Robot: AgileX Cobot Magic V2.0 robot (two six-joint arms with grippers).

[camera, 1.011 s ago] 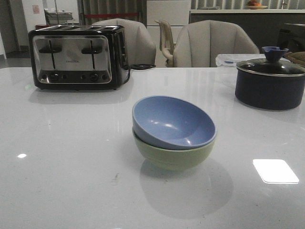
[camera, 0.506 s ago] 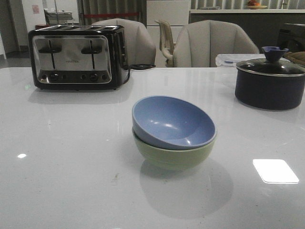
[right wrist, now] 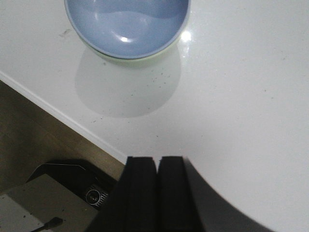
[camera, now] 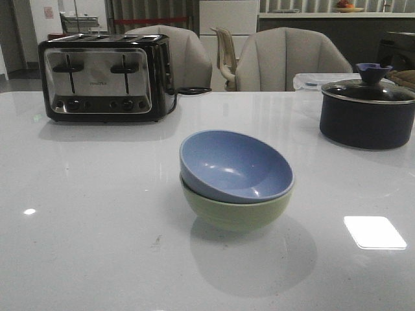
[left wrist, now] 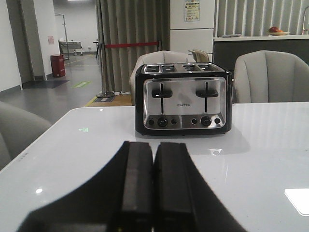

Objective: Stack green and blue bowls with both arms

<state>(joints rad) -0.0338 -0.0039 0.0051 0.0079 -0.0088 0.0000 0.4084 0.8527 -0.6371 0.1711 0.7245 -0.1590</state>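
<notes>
While the front view has no arm in it at all, it gives the clearest look at the bowls: the blue bowl (camera: 235, 165) is nested inside the green bowl (camera: 235, 208), and it sits a bit crooked, tipped so its opening faces forward and its back rim rides higher than the front. Both are plain glossy, no pattern; the blue is dusty, the green a pale sage. Only a band of green shows under the blue rim. The stack sits on the white bench (camera: 84, 214), nearer the camera than the toaster (camera: 104, 78) and off to its right, well apart from it. The dark lidded pot (camera: 367, 111) is further right of the toaster, also well clear of the bowls.

From the right wrist view you get the stack from above, so the blue bowl (right wrist: 126, 25) nearly hides the green one, just a thin sliver of green at the rim. It also shows the bench edge and floor, which the front view doesn't. The right fingers (right wrist: 155, 193) are pressed together, holding nothing, apart from the bowls.

Over in the left wrist view there are no bowls, just the toaster (left wrist: 182, 98) dead ahead. The left fingers (left wrist: 153, 186) are together too, empty, held level over the bench.
</notes>
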